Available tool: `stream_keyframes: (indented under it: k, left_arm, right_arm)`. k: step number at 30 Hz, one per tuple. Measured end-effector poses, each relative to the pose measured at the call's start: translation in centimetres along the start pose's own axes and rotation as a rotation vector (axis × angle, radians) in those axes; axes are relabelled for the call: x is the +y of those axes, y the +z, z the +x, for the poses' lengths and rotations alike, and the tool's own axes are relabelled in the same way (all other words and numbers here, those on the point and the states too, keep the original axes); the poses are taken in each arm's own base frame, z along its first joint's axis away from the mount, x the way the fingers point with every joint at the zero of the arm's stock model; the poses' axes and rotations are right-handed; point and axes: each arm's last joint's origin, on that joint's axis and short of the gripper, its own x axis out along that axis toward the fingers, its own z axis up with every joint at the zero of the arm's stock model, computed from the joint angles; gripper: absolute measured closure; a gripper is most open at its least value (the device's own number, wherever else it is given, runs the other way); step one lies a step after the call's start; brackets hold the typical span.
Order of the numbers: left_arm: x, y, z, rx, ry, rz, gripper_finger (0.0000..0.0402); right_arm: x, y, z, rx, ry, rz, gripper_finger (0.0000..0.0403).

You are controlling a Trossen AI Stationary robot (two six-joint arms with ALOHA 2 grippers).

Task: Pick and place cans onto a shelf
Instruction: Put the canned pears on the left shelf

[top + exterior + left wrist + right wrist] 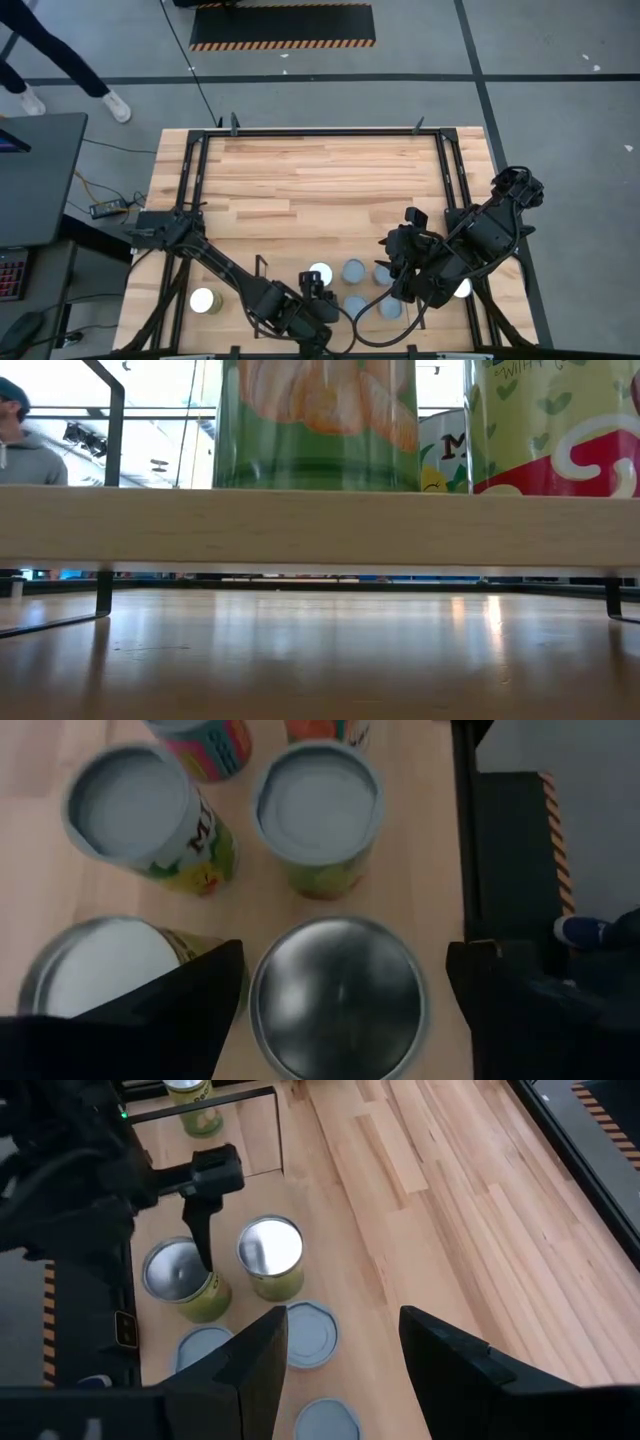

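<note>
My left pincer (335, 995), fingers spread wide, straddles 1 can (338, 997) on the shelf at the near edge of the tabletop (320, 180), gripping nothing; my right pincer (340, 1345), half spread and empty, hovers above the cluster of cans (355, 271); a lone can (204, 300) stands apart beside my left arm.

Clustered on the shelf at the desk's near edge, between the two arms: six cans (354, 271). Well apart to their left, by the left arm: a lone can (204, 300). Beside the right arm: another can (462, 289).
</note>
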Motion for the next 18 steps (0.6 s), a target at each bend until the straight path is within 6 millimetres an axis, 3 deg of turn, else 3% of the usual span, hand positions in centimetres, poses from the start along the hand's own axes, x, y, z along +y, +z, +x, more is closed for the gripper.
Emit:
stream_keyframes:
  k: [11,18]
  left_arm:
    - [0.7,3.0,-5.5,-0.072,-0.050,-0.026,0.0047]
    - [1.3,1.8,-9.6,0.048,-0.187,-0.113,0.0047]
  right_arm:
    - [0.1,0.1,0.0,-0.008,0.009,0.007,0.0202]
    - [0.1,0.1,0.0,-0.009,0.011,0.004,0.0202]
